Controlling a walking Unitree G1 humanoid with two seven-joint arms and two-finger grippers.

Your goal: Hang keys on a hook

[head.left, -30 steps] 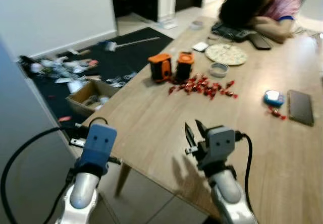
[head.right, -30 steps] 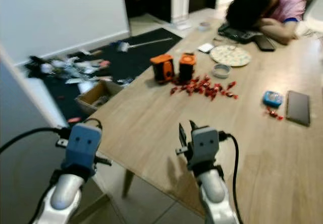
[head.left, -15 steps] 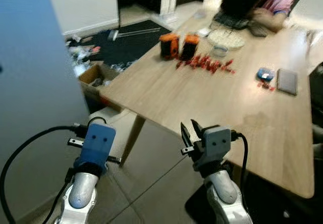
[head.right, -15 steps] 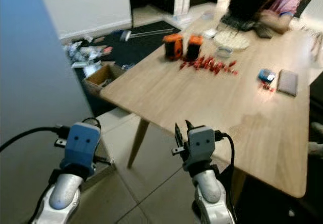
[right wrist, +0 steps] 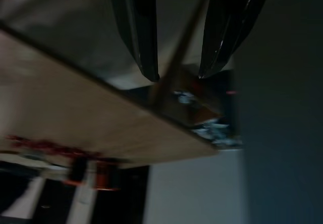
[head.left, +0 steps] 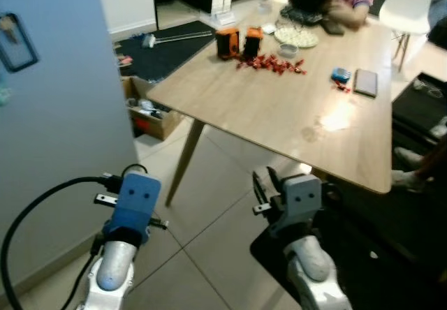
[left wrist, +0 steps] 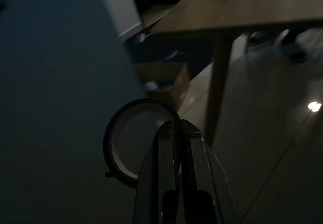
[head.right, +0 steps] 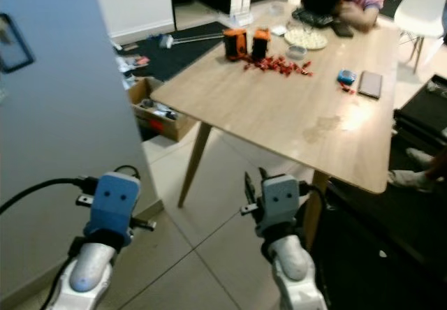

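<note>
Between the blue-grey wall (head.left: 63, 114) on your left and the wooden counter (head.left: 293, 107) ahead, both arms are raised over tiled floor (head.left: 209, 233). Your left tool (left wrist: 177, 133) has its two black fingers pressed together on a dark ring (left wrist: 117, 143), which I judge to be the key ring; no keys can be made out on it in the dim wrist view. Your right tool (right wrist: 179, 75) is spread open and holds nothing, pointing toward the counter's underside. A dark-framed fixture (head.left: 15, 41) sits high on the wall; whether it carries the hook is unclear. Risks: the ring is pinched only at its edge, so a swing while turning could slip it loose; the left arm is close to the wall and could scrape it; the right arm may bump the counter's near edge.
</note>
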